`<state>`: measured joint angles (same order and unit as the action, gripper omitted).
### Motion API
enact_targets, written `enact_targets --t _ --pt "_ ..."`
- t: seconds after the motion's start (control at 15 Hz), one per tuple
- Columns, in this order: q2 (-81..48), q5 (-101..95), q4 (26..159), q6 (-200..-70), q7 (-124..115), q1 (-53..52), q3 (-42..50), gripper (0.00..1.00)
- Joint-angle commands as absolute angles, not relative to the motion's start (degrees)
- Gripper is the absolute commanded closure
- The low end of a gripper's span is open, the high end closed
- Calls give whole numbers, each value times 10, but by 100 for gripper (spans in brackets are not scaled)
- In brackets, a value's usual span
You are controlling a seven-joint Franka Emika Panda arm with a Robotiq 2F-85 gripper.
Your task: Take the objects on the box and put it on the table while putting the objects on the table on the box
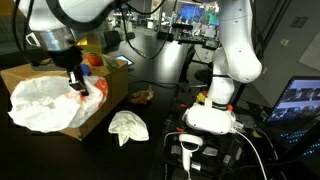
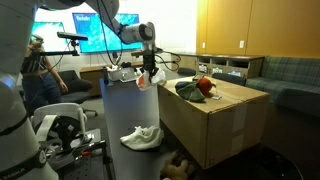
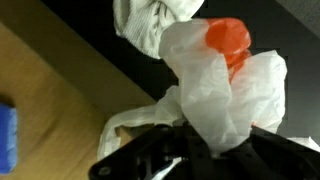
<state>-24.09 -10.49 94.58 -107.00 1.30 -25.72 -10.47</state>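
Gripper (image 1: 76, 80) hangs beside the box (image 1: 108, 100), clenched on the bunched top of a white plastic bag (image 1: 38, 102) with orange print on it. The bag's lower folds hang in the air beside the box. 1 blue item (image 3: 6, 135) lies on the box near the gripper. On the table (image 1: 165, 105), 1 white cloth (image 1: 128, 127) lies near the box's corner and 1 brown item (image 1: 142, 96) further back, both apart from the bag.

Dim, even light; a bright blue wall screen (image 2: 75, 30) glares behind the jaws. Right at the jaws, the white crumpled plastic bag (image 3: 225, 95) is blurred, washed out.
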Motion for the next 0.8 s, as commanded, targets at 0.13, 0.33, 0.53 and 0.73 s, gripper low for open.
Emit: enact_targets --t 0.13,0.33,0.53,0.73 --pt "-172 -123 1137 -1160 -30 -252 -144 93" --pt "-182 -125 1188 -1215 -39 -251 -154 92" --pt "-198 -116 1212 -1283 -56 -250 -156 93" --pt "-220 -112 1211 -1355 -76 -254 -154 93"
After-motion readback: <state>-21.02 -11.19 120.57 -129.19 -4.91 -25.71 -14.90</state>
